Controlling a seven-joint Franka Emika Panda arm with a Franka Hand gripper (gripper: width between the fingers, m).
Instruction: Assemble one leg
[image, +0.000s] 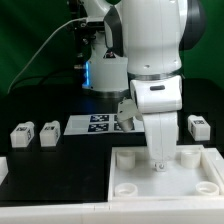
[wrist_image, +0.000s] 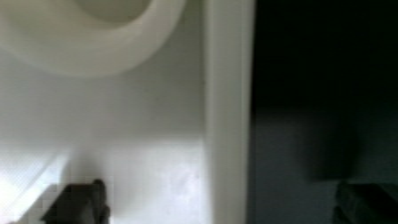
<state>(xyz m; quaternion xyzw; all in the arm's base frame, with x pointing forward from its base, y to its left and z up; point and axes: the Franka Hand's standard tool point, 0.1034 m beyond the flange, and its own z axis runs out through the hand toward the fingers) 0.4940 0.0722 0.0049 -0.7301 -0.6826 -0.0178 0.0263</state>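
The white square tray-like part (image: 140, 190) lies at the front of the table. My gripper (image: 158, 163) hangs low over its far rim, between two raised corner sockets. In the wrist view the gripper (wrist_image: 222, 200) is open, with its dark fingertips (wrist_image: 79, 202) far apart and the tray's far rim between them. Below it are the tray's white surface (wrist_image: 125, 130), a round socket (wrist_image: 107, 30) and the rim edge against the dark table. Two legs (image: 22, 133) (image: 48, 133) lie at the exterior view's left and one leg (image: 199, 125) at its right. Another tagged piece (image: 126, 114) is partly hidden behind the arm.
The marker board (image: 98, 123) lies flat behind the tray, left of the arm. The robot's base (image: 105, 70) with cables stands at the back. A green backdrop closes the far side. The table is black.
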